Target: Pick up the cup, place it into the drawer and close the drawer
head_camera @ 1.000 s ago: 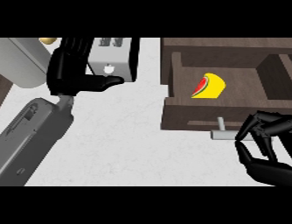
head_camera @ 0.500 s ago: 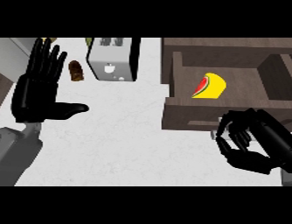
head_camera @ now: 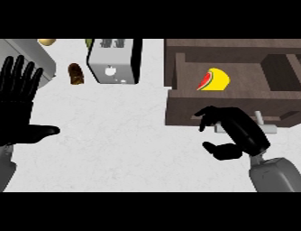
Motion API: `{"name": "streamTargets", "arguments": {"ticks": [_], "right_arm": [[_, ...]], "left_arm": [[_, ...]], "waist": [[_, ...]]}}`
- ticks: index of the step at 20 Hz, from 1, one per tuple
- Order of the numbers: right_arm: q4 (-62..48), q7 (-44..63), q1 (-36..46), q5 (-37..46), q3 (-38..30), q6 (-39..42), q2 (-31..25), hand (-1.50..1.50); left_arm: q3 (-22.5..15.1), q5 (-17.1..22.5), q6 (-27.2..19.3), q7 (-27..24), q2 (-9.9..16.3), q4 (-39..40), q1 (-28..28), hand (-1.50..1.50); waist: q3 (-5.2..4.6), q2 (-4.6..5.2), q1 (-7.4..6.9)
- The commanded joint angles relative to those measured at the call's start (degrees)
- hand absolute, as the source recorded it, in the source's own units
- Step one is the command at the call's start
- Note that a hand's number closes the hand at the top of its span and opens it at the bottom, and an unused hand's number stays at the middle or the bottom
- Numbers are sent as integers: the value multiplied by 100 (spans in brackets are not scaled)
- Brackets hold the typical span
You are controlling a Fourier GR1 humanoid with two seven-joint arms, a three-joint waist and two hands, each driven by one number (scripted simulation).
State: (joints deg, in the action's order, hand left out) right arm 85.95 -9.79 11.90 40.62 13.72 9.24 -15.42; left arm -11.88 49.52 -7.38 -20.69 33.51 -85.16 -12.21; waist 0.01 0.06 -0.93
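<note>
**Cup is in the drawer, closing comes next**

The cup [head_camera: 213, 80], yellow with a red side, lies inside the open drawer [head_camera: 180, 72]. My right hand [head_camera: 236, 131] has come back to the drawer front, fingers curled and holding nothing, next to the pale handle [head_camera: 267, 128]. I judge only the push remains. My left hand [head_camera: 10, 113] has gone from the toaster [head_camera: 113, 61] and now rests spread, fingers up, at the left. On the white counter [head_camera: 113, 135] a brown object [head_camera: 76, 73] stands beside the toaster.

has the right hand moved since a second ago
Yes. The right hand has shifted left and up, closer to the drawer front, and now sits next to the handle.
</note>
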Motion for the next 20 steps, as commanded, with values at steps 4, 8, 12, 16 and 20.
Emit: {"name": "streamTargets", "arguments": {"ticks": [4,8,12,16,20], "right_arm": [[-1711,-363,879,556,-137,-232,203,-150],[-2851,-651,1462,643,-330,-508,416,-150],[-4252,-1337,2157,601,-783,-888,331,-150],[-5352,-1665,2843,504,-1088,-935,452,-150],[-6458,-2008,3419,462,-1401,-1141,351,-150]], "left_arm": [[426,-176,437,-4,-181,-72,510,-150],[527,-330,1065,-487,-359,323,827,-150],[969,-130,1432,-147,54,144,964,-150],[1007,-231,1448,-93,-217,340,787,-150],[903,-295,1620,-155,-296,395,770,-150]], "waist": [[0,-1,41],[-1,8,21],[2,21,-38],[3,30,-27],[10,102,-179]]}}
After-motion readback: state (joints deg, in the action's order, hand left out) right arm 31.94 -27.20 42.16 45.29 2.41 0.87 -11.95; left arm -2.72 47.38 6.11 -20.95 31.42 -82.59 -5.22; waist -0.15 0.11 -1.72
